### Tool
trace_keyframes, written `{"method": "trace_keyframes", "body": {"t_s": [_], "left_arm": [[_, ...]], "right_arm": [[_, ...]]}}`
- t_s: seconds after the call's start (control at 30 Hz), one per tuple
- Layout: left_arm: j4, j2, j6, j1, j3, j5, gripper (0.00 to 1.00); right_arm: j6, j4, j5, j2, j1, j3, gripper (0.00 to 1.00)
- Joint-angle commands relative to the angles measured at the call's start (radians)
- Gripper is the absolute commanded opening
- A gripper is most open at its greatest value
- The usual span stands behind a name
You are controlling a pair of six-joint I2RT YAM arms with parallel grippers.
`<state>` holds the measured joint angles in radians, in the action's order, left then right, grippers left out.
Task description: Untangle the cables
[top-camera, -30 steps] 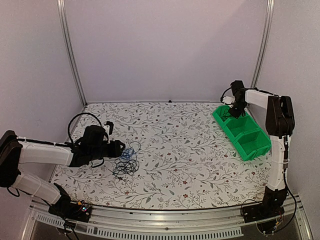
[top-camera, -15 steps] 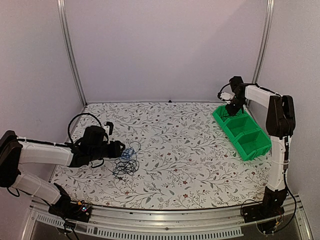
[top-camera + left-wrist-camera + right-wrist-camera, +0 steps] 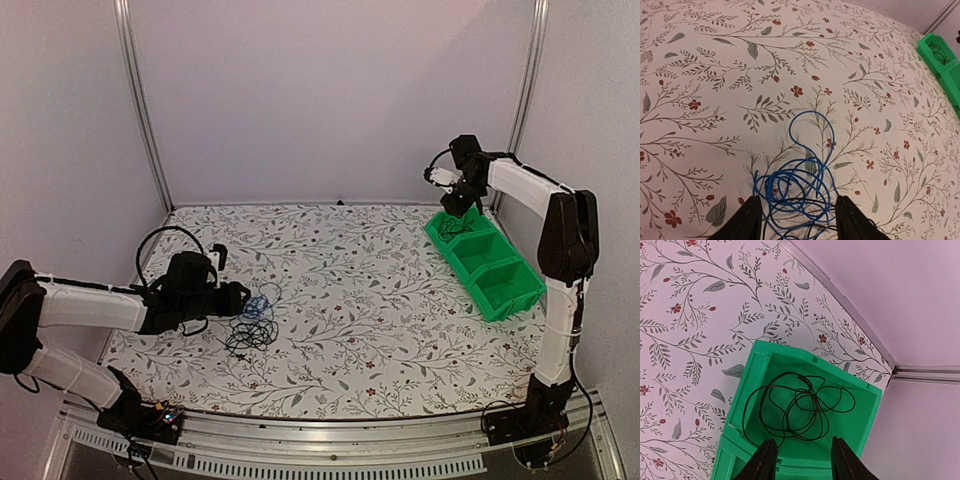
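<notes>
A loose coil of blue cable (image 3: 801,176) lies on the floral table, overlapping thin black cables (image 3: 250,334) just nearer the front edge. My left gripper (image 3: 796,202) is low over this tangle (image 3: 256,306), open, with the blue loops between its fingers and not clamped. My right gripper (image 3: 800,444) hangs open above the far compartment of the green bin (image 3: 805,354). One black cable (image 3: 797,410) lies coiled on that compartment's floor, free of the fingers. In the top view the right gripper (image 3: 454,203) is above the bin (image 3: 507,301) at the back right.
The bin has two more compartments toward the front. A thick black cable loop (image 3: 160,236) arches over the left arm's wrist. Metal frame posts (image 3: 141,110) and walls close in the table at the back and sides.
The right gripper has gone from shut to open and lifted up and back from the bin, leaving the black cable inside. The left arm has not moved.
</notes>
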<state>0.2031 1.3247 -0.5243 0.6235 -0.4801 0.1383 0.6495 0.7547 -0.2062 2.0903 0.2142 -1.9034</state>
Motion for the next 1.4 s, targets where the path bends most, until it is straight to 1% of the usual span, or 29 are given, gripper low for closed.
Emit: {"method": "trace_keyframes", "body": {"t_s": [0.0,0.07,0.17,0.27,0.37,0.47,0.57,0.67,0.73,0.83,0.93,1.03,1.17,1.37], "left_arm": [[-0.022,-0.010,0.012,-0.007,-0.023,-0.004,0.50],[-0.028,-0.018,0.011,-0.008,-0.015,0.002,0.50],[-0.056,-0.019,-0.005,-0.015,-0.015,0.016,0.50],[-0.128,-0.010,-0.033,-0.029,-0.035,0.029,0.46],[-0.175,-0.005,-0.054,-0.048,-0.046,0.008,0.42],[-0.243,-0.019,-0.053,-0.051,-0.049,-0.037,0.42],[-0.258,-0.062,-0.050,-0.051,-0.016,-0.084,0.47],[-0.271,-0.104,-0.055,-0.053,0.012,-0.093,0.50],[-0.288,-0.109,-0.063,-0.054,0.014,-0.094,0.51],[-0.308,-0.103,-0.067,-0.056,0.011,-0.111,0.50],[-0.311,-0.102,-0.069,-0.057,0.016,-0.122,0.49],[-0.308,-0.098,-0.063,-0.059,0.020,-0.130,0.46],[-0.294,-0.093,-0.057,-0.059,0.029,-0.171,0.41],[-0.277,-0.097,-0.079,-0.060,0.062,-0.196,0.38]], "right_arm": [[-0.006,0.003,0.028,0.010,0.012,-0.016,0.40],[-0.009,0.001,0.086,0.003,0.045,-0.008,0.39],[0.010,-0.037,0.189,-0.027,0.126,0.043,0.33],[0.026,-0.107,0.258,-0.049,0.234,0.103,0.24],[0.027,-0.132,0.345,-0.033,0.333,0.107,0.20],[0.037,-0.146,0.447,-0.012,0.436,0.113,0.20],[0.093,-0.181,0.558,-0.011,0.539,0.167,0.28],[0.171,-0.245,0.582,-0.022,0.662,0.228,0.34],[0.215,-0.255,0.579,-0.018,0.728,0.233,0.33],[0.226,-0.246,0.587,0.018,0.804,0.206,0.29],[0.200,-0.240,0.579,0.058,0.847,0.182,0.25],[0.158,-0.254,0.581,0.093,0.864,0.172,0.24],[0.109,-0.258,0.618,0.116,0.872,0.148,0.23],[0.008,-0.325,0.588,0.140,0.889,0.105,0.24]]}}
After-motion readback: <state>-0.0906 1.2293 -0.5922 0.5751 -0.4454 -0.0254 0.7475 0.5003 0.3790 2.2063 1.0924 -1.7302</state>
